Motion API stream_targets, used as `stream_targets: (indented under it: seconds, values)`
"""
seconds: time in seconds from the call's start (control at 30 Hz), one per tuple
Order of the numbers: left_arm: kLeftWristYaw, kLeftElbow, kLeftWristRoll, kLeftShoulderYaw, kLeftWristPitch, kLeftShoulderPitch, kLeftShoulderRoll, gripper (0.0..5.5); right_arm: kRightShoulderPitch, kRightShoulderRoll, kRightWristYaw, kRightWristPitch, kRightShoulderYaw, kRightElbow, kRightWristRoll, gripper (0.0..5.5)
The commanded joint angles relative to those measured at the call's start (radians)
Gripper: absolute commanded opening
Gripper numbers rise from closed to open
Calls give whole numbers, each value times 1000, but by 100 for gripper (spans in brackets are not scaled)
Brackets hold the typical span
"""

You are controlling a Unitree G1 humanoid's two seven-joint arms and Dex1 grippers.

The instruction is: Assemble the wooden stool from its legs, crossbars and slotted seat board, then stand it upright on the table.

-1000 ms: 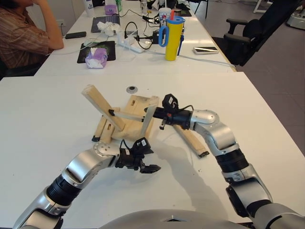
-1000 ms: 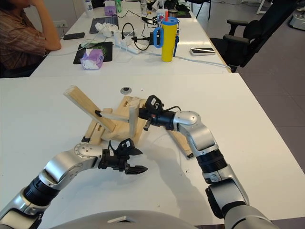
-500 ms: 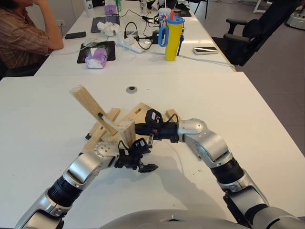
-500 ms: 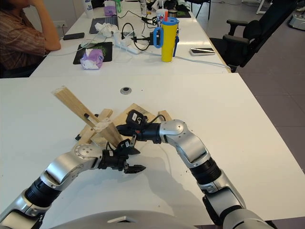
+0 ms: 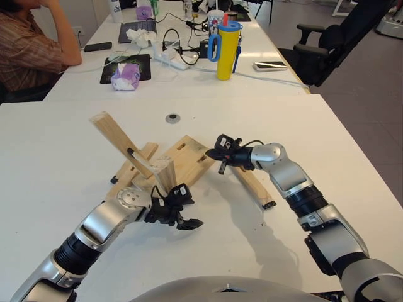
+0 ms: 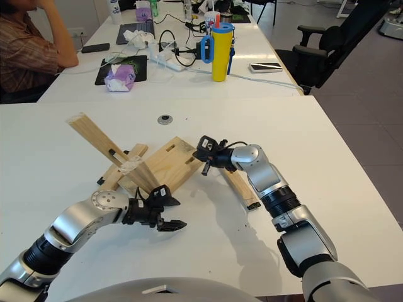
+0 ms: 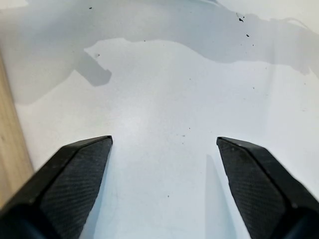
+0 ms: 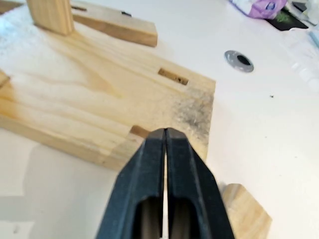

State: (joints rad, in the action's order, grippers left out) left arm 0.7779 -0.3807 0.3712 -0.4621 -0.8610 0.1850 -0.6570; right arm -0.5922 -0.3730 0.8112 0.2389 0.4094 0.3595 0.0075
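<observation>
White worktop: slotted seat board lies mid-surface, 2 legs tilted upward. Left end effector gapes wide, empty; right end effector closed, empty, at board's edge. Cluttered desk behind.

Your white table carries the seat board, a loose leg just beside it, and a round grommet farther back.

A white table fronts a cluttered desk, black office chair and grey floor.
</observation>
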Motion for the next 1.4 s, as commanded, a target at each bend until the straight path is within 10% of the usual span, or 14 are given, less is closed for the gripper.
stream_targets:
  seconds: [0.03, 0.27, 0.57, 1.4]
  values:
    - [10, -39, -8, 33, -36, -40, -72, 392, -59, 36, -3, -106, 6, 134, -48, 0]
    - [14, -85, -1, 58, -63, -61, -101, 392, -74, -13, 81, -100, 138, 204, -234, 0]
    - [17, -35, -19, 126, -41, -88, -149, 392, 151, -223, 412, 186, 234, -325, -169, 0]
    - [-99, 541, -284, 175, 297, 215, 92, 392, 169, 83, 23, 174, 125, -315, -64, 0]
